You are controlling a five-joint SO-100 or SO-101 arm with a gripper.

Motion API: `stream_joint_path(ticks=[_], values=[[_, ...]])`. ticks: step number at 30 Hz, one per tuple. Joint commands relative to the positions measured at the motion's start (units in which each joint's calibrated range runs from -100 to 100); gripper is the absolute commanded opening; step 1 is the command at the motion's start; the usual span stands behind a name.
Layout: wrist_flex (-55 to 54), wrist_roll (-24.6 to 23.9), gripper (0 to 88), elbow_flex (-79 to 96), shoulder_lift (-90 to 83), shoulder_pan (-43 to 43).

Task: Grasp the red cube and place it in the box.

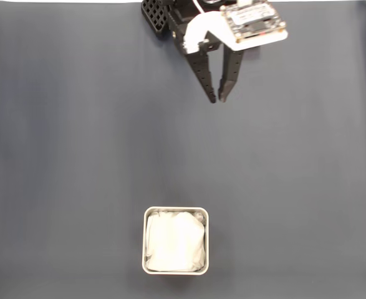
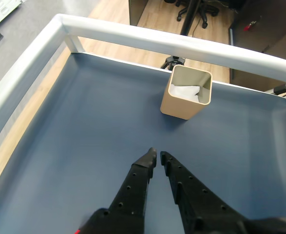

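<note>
Black two-finger gripper (image 2: 158,155) sits bottom centre of the wrist view, jaws nearly closed with a thin gap at the tips and nothing between them. In the fixed view it hangs at the top centre (image 1: 217,98), over bare dark blue mat (image 1: 77,137). Small square beige box with white cloth lining (image 2: 187,93) stands upper centre in wrist view, bottom centre in fixed view (image 1: 176,210), well apart from the gripper. Can't locate the red cube; the lining looks all white. Judgement: either a rest pose before the reach or after release. Next: find the cube, open the jaws.
</note>
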Motion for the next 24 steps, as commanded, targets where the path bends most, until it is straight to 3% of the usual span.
stream_joint_path(ticks=[1, 24], values=[[-0.13, 0.15, 0.0, -2.30, -0.97, -2.81], [-0.13, 1.37, 0.0, 4.45, -7.47, -18.01]])
